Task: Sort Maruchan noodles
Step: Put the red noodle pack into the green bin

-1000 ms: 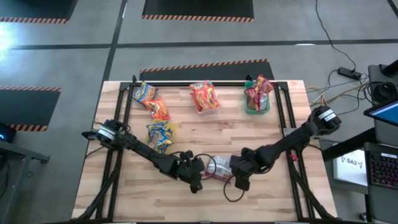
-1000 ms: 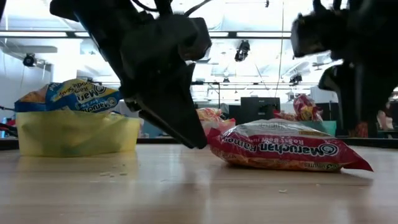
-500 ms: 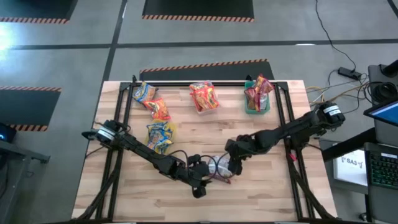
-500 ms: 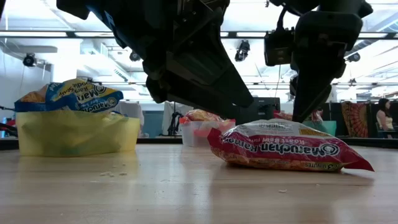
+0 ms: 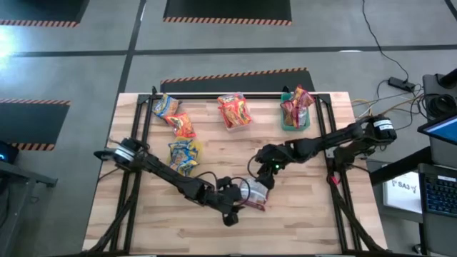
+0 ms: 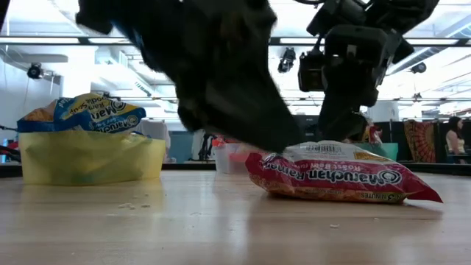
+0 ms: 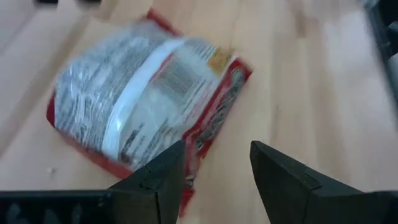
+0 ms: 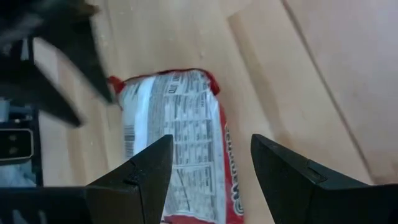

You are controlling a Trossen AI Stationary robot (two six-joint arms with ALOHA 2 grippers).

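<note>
Light wooden plank table [image 5: 307, 214] with a black metal frame [image 5: 235, 96] along its far edge and sides. Left arm reaches in from the table's left edge toward the near middle; right arm reaches in from the right edge, ending a bit farther back.

Yellow plastic tub [image 6: 88, 158] sits left of centre, holding yellow-and-blue crinkly ramen packets [image 5: 183, 155]. Clear plastic tub [image 5: 235, 121] at far centre holds orange-red ramen packets [image 5: 234, 109]. Green plastic tub [image 5: 295, 123] at far right holds dark red ramen packets [image 5: 295, 105]. Two loose packets lie flat on the wood at far left: a yellow-and-blue one [image 5: 166, 106] and an orange-red one [image 5: 183, 126] just beside it.

Main target: red crinkly Maruchan packet with silvery-white printed back facing up [image 5: 254, 194], flat on the table at near centre, between the two grippers. In the low view its red side with the white brand lettering shows [image 6: 338, 177].

Left gripper [image 7: 216, 168]: fingers spread, nothing between them, tips just beside the packet's [image 7: 140, 106] near edge, not pinching it. In the low view it is a dark blur over the packet's left end; contact cannot be told.

Right gripper [image 8: 210, 165]: fingers spread wide, empty, hovering above the packet [image 8: 177, 134], with no gap showing between them in the low view [image 6: 346, 70].
</note>
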